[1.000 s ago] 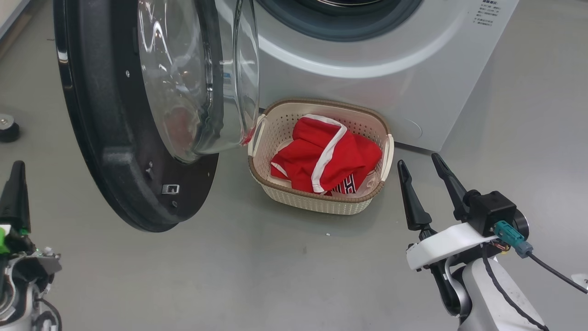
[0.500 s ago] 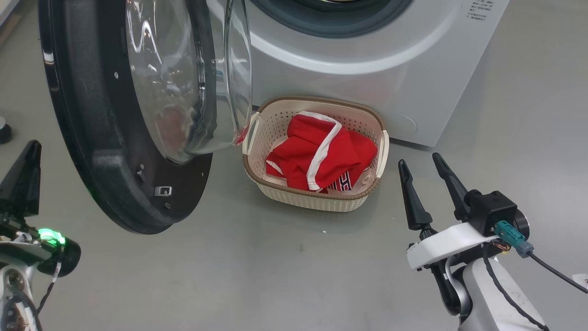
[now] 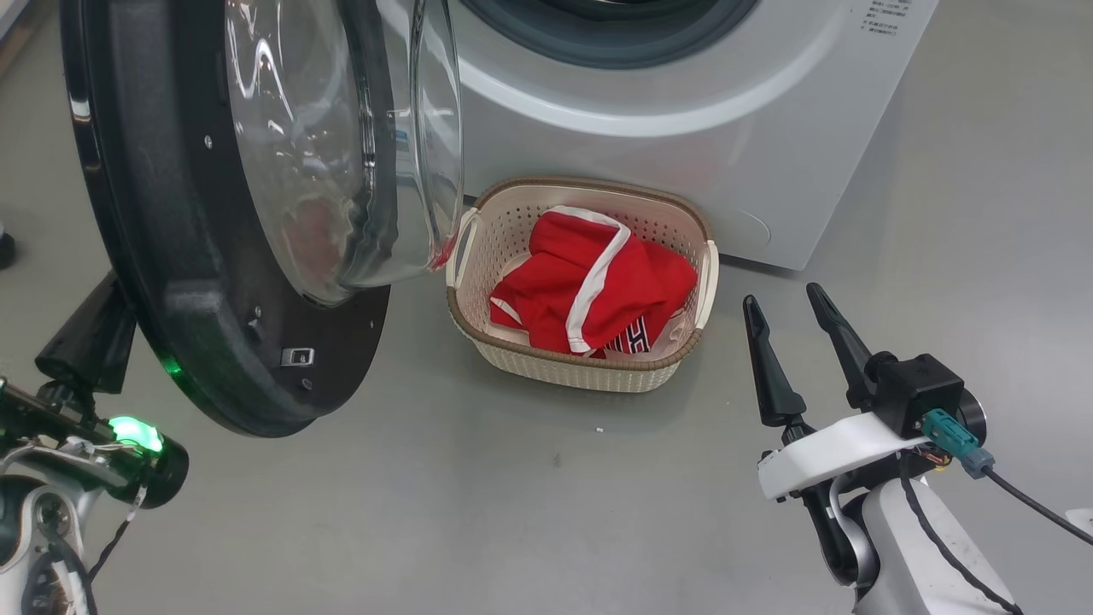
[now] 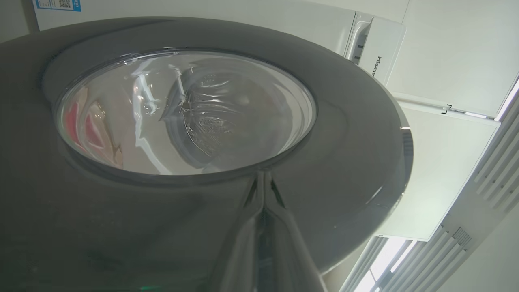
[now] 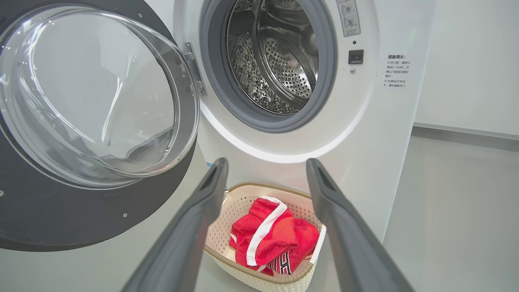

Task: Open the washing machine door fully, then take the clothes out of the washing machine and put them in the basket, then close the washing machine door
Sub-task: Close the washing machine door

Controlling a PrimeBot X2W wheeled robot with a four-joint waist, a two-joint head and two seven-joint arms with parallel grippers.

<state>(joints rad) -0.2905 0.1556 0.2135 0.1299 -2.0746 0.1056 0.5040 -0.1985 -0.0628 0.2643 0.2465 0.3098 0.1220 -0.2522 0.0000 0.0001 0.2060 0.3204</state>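
1. Main change over the last second: the left gripper (image 3: 90, 337) comes up from the near left corner and tucks in behind the outer face of the washing machine door (image 3: 171, 256). The head camera nudges a bit too, so the small slide of everything else isn't real movement.
2. That pincer is pinched shut with nothing in it. In its wrist view the tips sit right by the glossy black rim, just under the glass. Can't tell if they're actually touching it.
3. The right gripper (image 3: 781, 295) hasn't budged: near right, jaws spread wide, empty, pointing toward the basket (image 3: 581, 367).
4. The clothes (image 3: 589, 282) are piled in the basket, which sits on the floor against the front of the washing machine (image 3: 683, 154), just right of the open door. The drum (image 5: 275, 61) looks empty.
5. So I'd say unloading is done and it's onto the last step, with the left arm lining up to shove the door closed. The door seems to hang above the basket, so it should clear.
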